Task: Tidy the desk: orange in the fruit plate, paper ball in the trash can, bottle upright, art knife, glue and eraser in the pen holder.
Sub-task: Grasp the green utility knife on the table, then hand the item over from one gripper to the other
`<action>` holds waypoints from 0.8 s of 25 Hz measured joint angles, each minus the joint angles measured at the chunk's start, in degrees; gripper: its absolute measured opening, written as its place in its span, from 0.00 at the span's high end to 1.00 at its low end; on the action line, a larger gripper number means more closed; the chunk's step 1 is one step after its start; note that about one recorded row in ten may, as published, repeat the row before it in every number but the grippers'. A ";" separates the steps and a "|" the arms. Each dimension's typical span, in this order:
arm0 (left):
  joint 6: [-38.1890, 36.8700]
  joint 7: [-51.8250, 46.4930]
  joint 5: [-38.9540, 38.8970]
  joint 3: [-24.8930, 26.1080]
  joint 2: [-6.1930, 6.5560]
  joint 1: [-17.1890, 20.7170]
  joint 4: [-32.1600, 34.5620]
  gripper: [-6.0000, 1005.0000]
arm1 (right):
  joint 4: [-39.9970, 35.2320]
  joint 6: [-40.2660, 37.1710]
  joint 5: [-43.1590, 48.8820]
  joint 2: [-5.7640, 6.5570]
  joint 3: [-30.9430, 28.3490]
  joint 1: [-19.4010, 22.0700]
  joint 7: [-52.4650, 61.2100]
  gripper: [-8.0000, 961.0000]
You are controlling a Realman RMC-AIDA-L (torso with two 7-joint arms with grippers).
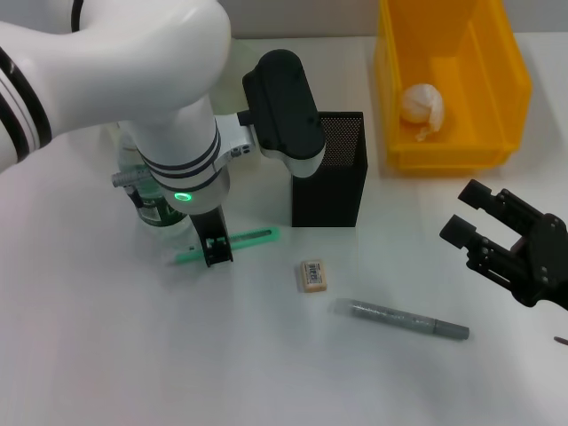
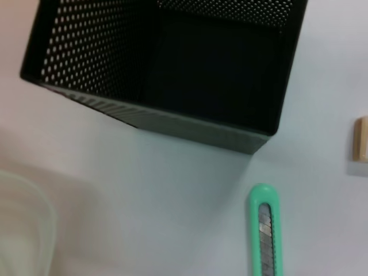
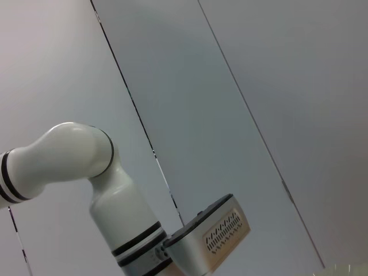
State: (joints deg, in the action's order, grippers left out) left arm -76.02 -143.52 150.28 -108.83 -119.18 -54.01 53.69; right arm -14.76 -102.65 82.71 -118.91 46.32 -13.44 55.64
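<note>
— Where's the art knife [image 1: 229, 243] right now?

— Flat on the white desk [image 1: 106, 355], just left of the black mesh pen holder [image 1: 328, 169]. The left gripper [image 1: 216, 248] is right down over its middle, one black finger [image 1: 217, 246] crossing the green handle. I cannot tell from here whether it is clamped or not. The left wrist camera shows the knife's green tip and segmented blade [image 2: 265, 236] lying near the pen holder's [image 2: 172, 63] lower wall.

— And the rest of the desk?

— The eraser [image 1: 313, 275] lies a little right of the knife, in front of the pen holder. Further right is a grey pen-shaped stick [image 1: 401, 320], lying slanted. Behind the left arm [image 1: 133, 80] there's a clear bottle [image 1: 155, 209], mostly hidden by the wrist. The paper ball [image 1: 421, 108] sits inside the yellow bin [image 1: 497, 80] at the back right.

— What about the other arm?

— The right gripper [image 1: 475, 215] hovers at the right edge, well apart from everything, fingers spread wide with nothing between them. Its wrist camera only shows the left arm [image 3: 86, 172] against a grey wall [image 3: 259, 86].
</note>
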 joint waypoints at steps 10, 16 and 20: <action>0.02 -0.03 -0.05 -1.00 0.00 0.15 0.72 0.78 | 0.00 -0.11 0.00 0.00 0.00 0.00 0.11 0.25; 0.08 -0.15 0.44 -1.69 0.00 0.48 2.14 0.81 | 0.00 -0.22 0.00 0.00 0.00 0.21 0.17 0.25; 0.08 -0.35 0.53 -1.71 0.00 0.62 2.69 0.81 | 0.00 -0.58 0.00 0.00 -0.41 0.63 0.09 0.25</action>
State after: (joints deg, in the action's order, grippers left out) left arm -75.94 -143.87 150.80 -110.54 -119.18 -53.39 56.38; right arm -14.76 -103.23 82.70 -118.91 45.90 -12.82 55.73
